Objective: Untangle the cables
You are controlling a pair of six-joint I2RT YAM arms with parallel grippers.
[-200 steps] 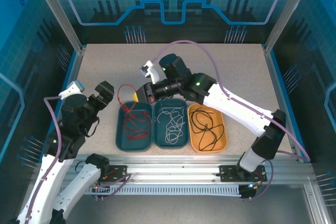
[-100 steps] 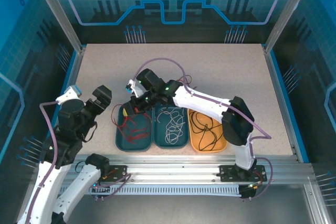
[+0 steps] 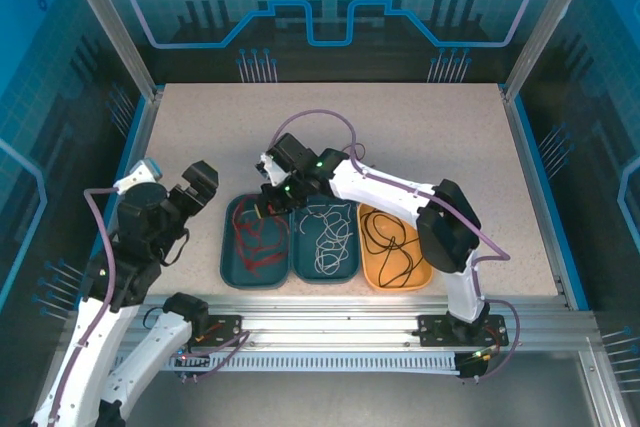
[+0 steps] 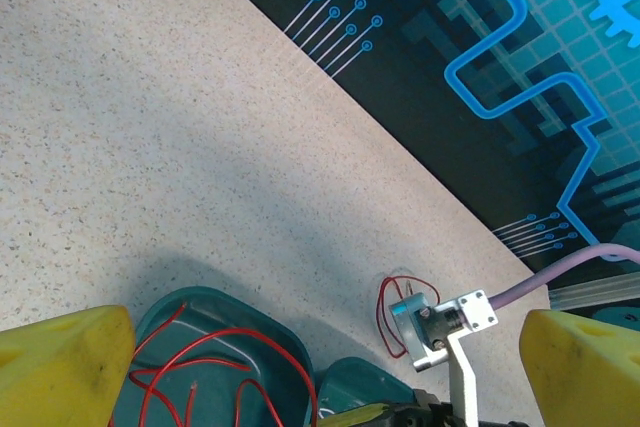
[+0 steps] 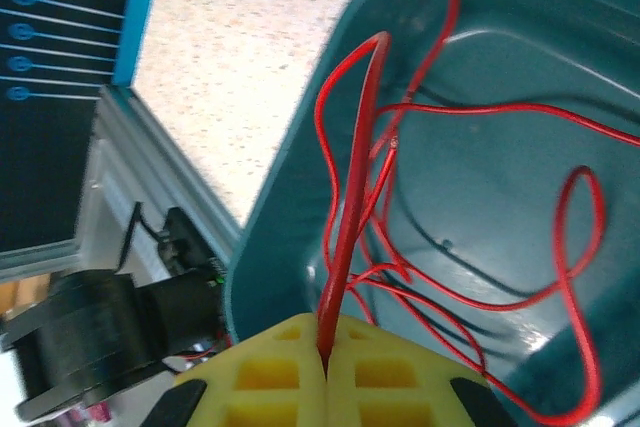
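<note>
My right gripper (image 3: pixel 268 205) hangs over the far end of the left teal tray (image 3: pixel 226 247). Its yellow pads (image 5: pixel 270 377) are shut on a red cable (image 5: pixel 350 197) that rises from the pinch and loops down into that tray. More red cables (image 3: pixel 255 244) lie loose in the tray. White cables (image 3: pixel 325 232) sit in the middle teal tray, black cables (image 3: pixel 392 242) in the orange tray. My left gripper (image 3: pixel 198 185) stands open to the left of the trays with nothing between its fingers (image 4: pixel 60 367). A small red loop (image 4: pixel 385 307) lies on the table beside the right wrist.
The three trays stand side by side near the table's front edge, the orange tray (image 3: pixel 428 265) on the right. The right arm reaches across over the middle tray (image 3: pixel 354 252). Bare tabletop (image 3: pixel 420 137) stretches behind the trays. Frame posts stand at the far corners.
The right arm has come almost straight down over the red tray, carrying the red cable. The left arm has barely shifted.
</note>
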